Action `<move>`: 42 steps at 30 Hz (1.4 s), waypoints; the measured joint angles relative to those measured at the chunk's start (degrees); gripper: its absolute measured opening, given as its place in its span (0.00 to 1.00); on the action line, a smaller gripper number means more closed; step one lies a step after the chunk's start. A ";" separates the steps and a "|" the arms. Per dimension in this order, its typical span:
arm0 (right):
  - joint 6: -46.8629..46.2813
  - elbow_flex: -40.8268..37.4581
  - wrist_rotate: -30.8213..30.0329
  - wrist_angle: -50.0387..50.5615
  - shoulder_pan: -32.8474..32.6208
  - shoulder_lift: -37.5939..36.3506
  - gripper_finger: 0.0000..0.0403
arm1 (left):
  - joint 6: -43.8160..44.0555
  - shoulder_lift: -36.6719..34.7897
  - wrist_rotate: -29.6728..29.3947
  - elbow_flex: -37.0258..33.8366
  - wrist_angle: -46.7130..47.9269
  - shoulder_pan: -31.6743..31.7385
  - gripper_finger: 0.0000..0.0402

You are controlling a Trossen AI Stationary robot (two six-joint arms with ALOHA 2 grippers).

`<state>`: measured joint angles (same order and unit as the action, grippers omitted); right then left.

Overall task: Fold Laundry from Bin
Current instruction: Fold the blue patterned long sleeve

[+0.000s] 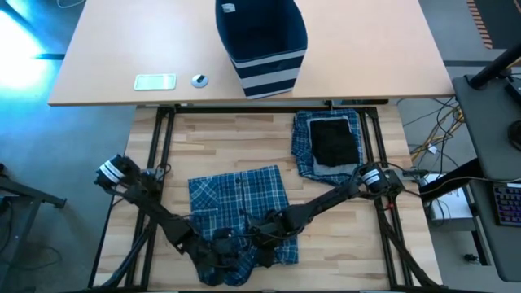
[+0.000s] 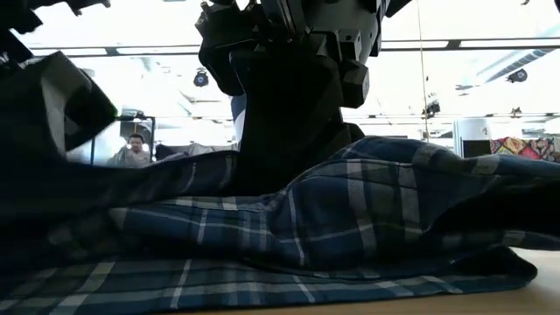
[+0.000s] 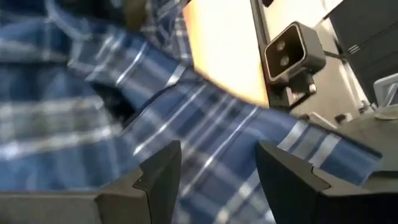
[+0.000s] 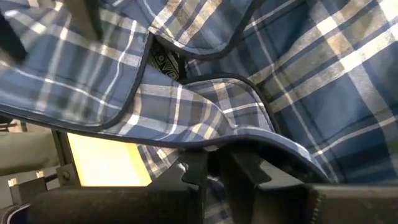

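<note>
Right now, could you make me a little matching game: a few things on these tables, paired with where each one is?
Things:
1. navy striped fabric bin
2. black folded cloth
3. blue plaid shirt
4. small pale green card

Places:
A. under both grippers
B. far table, middle
C. on the folded plaid pile
D. far table, left of the bin

Pairs: 1-B, 2-C, 3-A, 4-D

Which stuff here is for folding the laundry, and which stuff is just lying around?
For the job: plaid garment under both grippers, left gripper, right gripper, folded plaid pile with a black piece on top, navy bin.

Just lying around: pale flat thing, small round thing.
</note>
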<state>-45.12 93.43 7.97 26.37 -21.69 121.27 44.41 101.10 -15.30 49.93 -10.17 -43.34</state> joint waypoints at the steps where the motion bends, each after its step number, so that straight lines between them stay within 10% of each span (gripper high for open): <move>1: 0.00 0.00 0.01 -0.02 0.00 -0.02 0.08 | -0.59 1.11 -0.03 0.92 -0.33 0.03 0.47; 14: 0.23 0.00 0.00 0.31 0.49 0.00 0.08 | 5.99 -10.37 -5.56 3.42 15.07 -8.22 0.50; 27: -1.76 0.00 0.01 1.95 0.85 -0.02 0.08 | -0.16 8.62 -18.38 21.96 29.77 -13.10 0.76; 42: -3.91 0.00 1.64 2.06 0.85 0.00 0.08 | 6.32 20.45 -22.07 30.34 36.07 -12.39 0.74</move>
<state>-49.03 93.43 9.61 28.43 -20.84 121.27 50.73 121.55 -37.37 80.27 25.90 -55.73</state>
